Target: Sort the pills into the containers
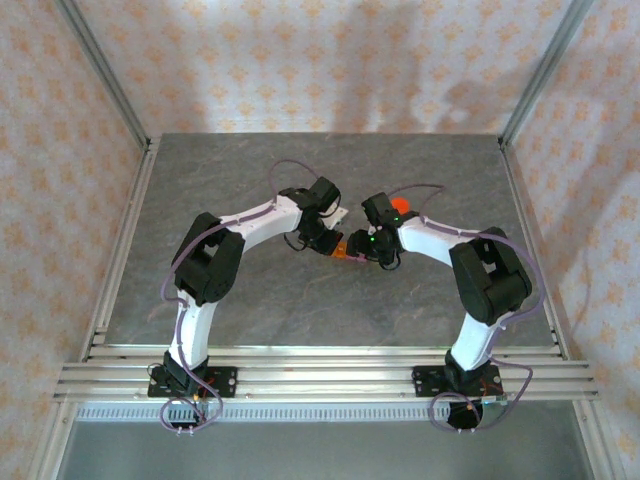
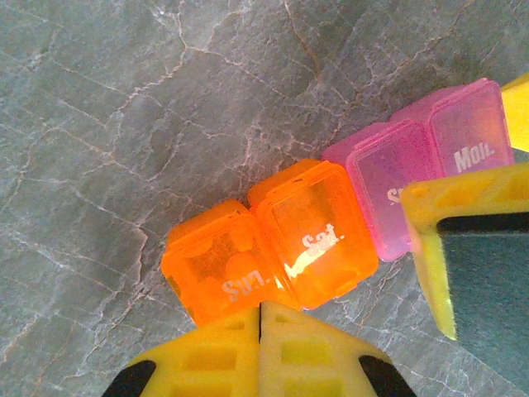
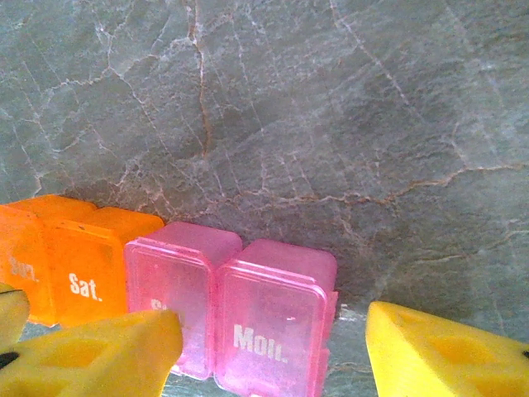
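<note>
The containers (image 3: 223,306) lay mid-way across the table (image 3: 331,124) — light, stiff, slick plastic, I judged, best pinched across the pink end — my right gripper (image 3: 273,331) spread astride that end, my left gripper (image 2: 260,331) closed tight beside the orange cells.

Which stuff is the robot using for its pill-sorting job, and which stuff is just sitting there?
For the job: the containers, an orange-and-pink strip; the left end effector, shut; the right end effector, open around the pink end.
Just there: the grey table; the patterned walls; a small orange thing beyond the containers, too small to identify.
</note>
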`<action>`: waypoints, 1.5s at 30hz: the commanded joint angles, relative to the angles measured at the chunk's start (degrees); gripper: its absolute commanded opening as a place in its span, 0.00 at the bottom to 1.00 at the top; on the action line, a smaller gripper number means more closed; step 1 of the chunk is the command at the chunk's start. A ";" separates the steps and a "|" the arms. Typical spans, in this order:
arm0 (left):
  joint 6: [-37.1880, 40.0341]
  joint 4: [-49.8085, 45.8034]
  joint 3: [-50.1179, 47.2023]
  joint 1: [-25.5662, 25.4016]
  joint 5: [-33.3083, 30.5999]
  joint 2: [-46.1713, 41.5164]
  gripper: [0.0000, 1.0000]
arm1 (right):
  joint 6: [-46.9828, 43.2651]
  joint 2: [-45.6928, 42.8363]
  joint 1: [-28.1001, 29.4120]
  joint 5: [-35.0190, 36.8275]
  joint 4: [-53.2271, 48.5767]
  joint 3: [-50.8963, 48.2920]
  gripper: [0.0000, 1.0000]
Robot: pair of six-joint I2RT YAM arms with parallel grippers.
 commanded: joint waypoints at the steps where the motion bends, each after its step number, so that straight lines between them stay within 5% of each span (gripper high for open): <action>1: 0.69 -0.25 -0.99 -0.12 -2.27 1.60 0.00 | 0.57 4.39 -0.15 4.08 -3.24 -2.24 0.62; 24: -0.78 0.72 -3.80 -0.31 -6.59 4.98 0.00 | 0.81 6.05 -0.19 3.42 -2.57 -2.01 0.62; 40: 0.03 4.10 -6.41 -3.84 -19.19 2.48 0.00 | 1.36 7.67 -0.21 2.68 -1.51 -2.50 0.62; 45: -1.47 5.02 -7.92 -4.30 -18.81 5.78 0.00 | 1.53 8.25 -0.17 2.04 -0.95 -2.63 0.62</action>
